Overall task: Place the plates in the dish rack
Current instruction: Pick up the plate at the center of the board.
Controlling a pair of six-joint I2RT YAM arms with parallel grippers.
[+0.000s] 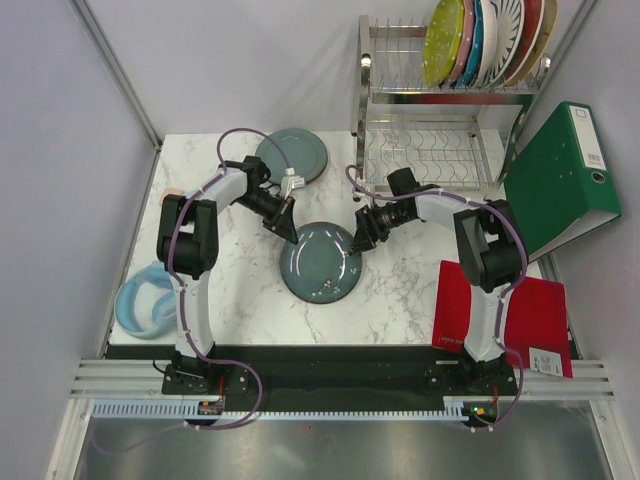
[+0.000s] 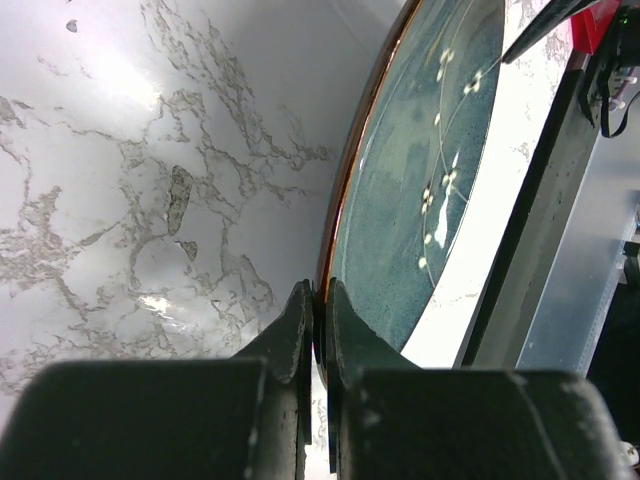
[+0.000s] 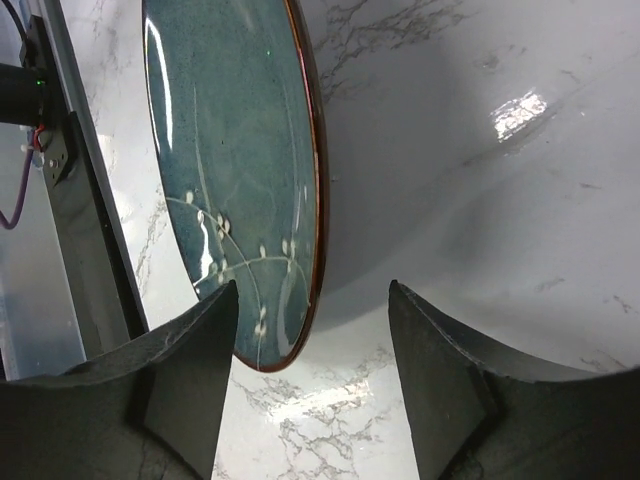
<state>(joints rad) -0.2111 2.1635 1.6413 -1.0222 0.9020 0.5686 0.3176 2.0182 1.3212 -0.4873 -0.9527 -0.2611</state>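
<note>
Dark teal round glazed plate, white sprigs: mid marble tabletop, well apart from shiny steel wire dish rack. Left gripper pinched tight on its rim, probably to tip it. Right gripper agape astride opposite rim, gripping nothing.

Marble table: teal plate centre, grey-blue plate behind, dish rack back-right corner, red folder right edge.

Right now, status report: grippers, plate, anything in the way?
Left gripper shut on teal plate, at the rim. Right gripper open around the opposite rim. Dish rack lower tier empty; nothing in the way.
</note>
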